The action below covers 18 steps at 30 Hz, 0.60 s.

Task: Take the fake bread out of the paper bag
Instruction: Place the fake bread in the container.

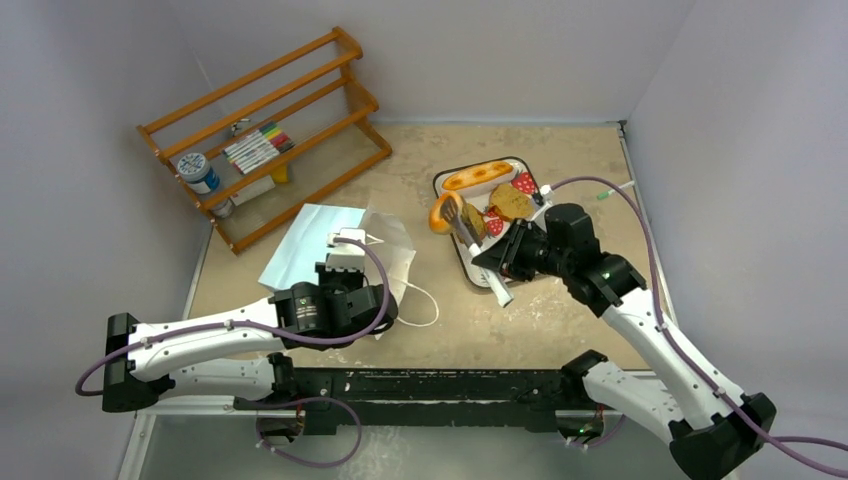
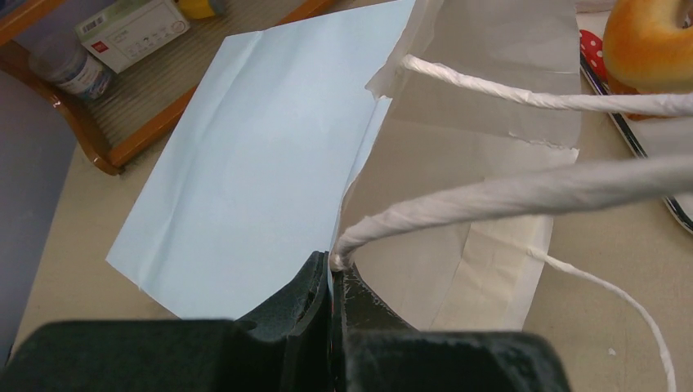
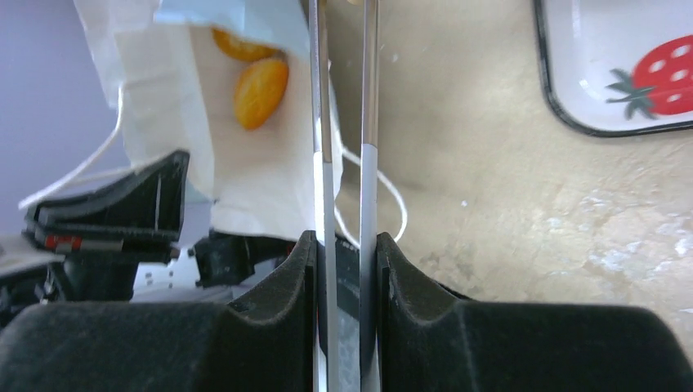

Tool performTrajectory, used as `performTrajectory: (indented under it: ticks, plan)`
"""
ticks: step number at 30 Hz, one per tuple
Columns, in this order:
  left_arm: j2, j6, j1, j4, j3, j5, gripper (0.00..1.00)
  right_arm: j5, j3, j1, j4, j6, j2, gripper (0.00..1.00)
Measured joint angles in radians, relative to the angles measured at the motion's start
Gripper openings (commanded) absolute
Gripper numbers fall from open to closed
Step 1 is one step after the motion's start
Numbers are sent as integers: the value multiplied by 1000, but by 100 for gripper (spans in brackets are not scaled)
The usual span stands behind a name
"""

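Note:
The pale-blue paper bag [image 1: 315, 240] lies flat on the table with its white mouth [image 3: 245, 163] facing right. My left gripper [image 2: 337, 273] is shut on the bag's rim, just where a white cord handle [image 2: 507, 192] joins it. Inside the mouth lie two orange pieces of fake bread [image 3: 260, 90]. More fake bread rests on the strawberry-print tray [image 1: 480, 275]: a long loaf [image 1: 478, 177] and toast. My right gripper [image 3: 346, 245] is shut on the metal tongs [image 3: 369, 98], which hold a bagel over the tray's left rim.
A wooden rack [image 1: 270, 130] at the back left holds markers, a jar [image 1: 198, 172] and a small box [image 2: 135, 28]. White walls close in the table on three sides. A loose cord handle [image 1: 425, 305] lies on the table by the bag.

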Motion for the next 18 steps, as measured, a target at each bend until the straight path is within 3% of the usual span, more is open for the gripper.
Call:
performTrajectory:
  ticks: [8, 18]
  plan:
    - [-6, 110, 0, 58, -1, 57, 0, 49, 4, -176, 25, -12, 52, 3]
    - [-6, 181, 1, 82, 4, 101, 0, -56, -93, -378, 222, -24, 206, 10]
